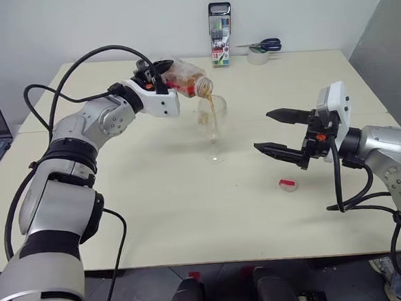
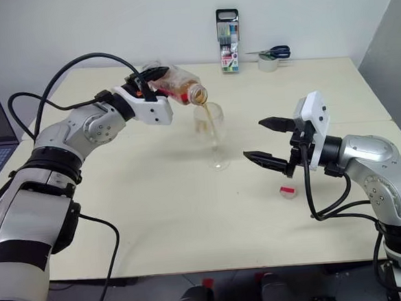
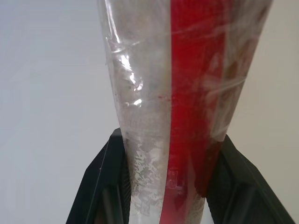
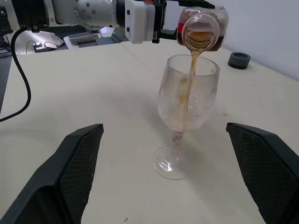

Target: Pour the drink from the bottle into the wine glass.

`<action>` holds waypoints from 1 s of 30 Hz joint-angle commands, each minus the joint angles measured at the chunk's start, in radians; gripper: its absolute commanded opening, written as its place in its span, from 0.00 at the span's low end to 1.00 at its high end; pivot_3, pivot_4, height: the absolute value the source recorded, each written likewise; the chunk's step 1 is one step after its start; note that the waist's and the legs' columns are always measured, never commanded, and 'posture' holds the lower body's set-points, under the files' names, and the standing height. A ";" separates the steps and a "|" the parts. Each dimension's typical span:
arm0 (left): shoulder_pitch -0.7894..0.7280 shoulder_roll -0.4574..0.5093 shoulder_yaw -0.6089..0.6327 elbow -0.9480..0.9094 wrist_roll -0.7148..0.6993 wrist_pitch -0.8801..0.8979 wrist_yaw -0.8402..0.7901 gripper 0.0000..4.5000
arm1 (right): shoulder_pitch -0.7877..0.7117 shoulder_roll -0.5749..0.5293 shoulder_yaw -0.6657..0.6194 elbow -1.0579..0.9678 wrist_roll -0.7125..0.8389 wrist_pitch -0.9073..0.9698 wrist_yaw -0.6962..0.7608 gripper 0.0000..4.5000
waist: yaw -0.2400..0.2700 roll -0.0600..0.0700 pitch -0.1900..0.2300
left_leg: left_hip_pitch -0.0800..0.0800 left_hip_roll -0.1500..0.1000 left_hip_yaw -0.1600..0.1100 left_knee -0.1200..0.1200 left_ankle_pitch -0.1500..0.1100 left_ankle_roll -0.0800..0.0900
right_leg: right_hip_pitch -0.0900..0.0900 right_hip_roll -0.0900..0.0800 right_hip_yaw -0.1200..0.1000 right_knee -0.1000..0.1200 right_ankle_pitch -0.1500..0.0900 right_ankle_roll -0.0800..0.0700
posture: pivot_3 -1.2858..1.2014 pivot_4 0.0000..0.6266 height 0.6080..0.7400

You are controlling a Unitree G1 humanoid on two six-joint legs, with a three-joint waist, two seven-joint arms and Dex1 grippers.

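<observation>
Bottle (image 1: 185,77): light, thin, crushable plastic; my left pincer (image 1: 155,76) clamps its base above the wine glass (image 1: 212,125). Glass fragile, tippy. Right pincer (image 1: 282,132) wide, empty.

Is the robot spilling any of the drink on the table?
No spill shows. The left gripper tips the bottle and the drink streams straight into the wine glass, which stands upright. The table around its foot looks dry.

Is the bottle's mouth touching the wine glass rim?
Apart. The right wrist view shows the bottle mouth above the wine glass rim, with the drink falling across the gap.
</observation>
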 commanded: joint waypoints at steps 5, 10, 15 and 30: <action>-0.055 0.029 -0.012 0.005 0.017 -0.009 0.058 0.37 | -0.015 0.003 -0.003 -0.030 0.007 -0.018 -0.001 1.00 | 0.000 0.000 0.000 | 0.000 0.000 0.000 0.000 0.000 0.000 | 0.000 0.000 0.000 0.000 0.000 0.000 | 0.52 0.24 1.00; -0.064 0.032 -0.027 0.014 0.031 -0.010 0.079 0.37 | -0.015 0.013 0.002 -0.036 0.006 -0.017 -0.009 1.00 | -0.001 0.000 0.000 | 0.000 0.000 0.000 0.000 0.000 0.000 | 0.000 0.000 0.000 0.001 0.000 0.000 | 0.52 0.24 1.00; -0.075 0.035 -0.041 0.021 0.046 -0.007 0.097 0.37 | -0.015 0.018 0.007 -0.038 0.003 -0.021 -0.015 1.00 | 0.000 0.000 0.000 | 0.000 0.000 0.000 0.000 0.000 0.000 | 0.000 0.000 0.000 0.001 0.000 0.000 | 0.52 0.24 1.00; -0.098 0.041 -0.059 0.032 0.062 -0.008 0.117 0.37 | -0.011 0.009 0.022 -0.039 -0.004 -0.024 -0.019 1.00 | 0.000 0.000 0.000 | 0.000 0.000 0.000 0.000 0.000 0.000 | 0.000 0.000 0.000 0.001 0.000 0.000 | 0.52 0.24 1.00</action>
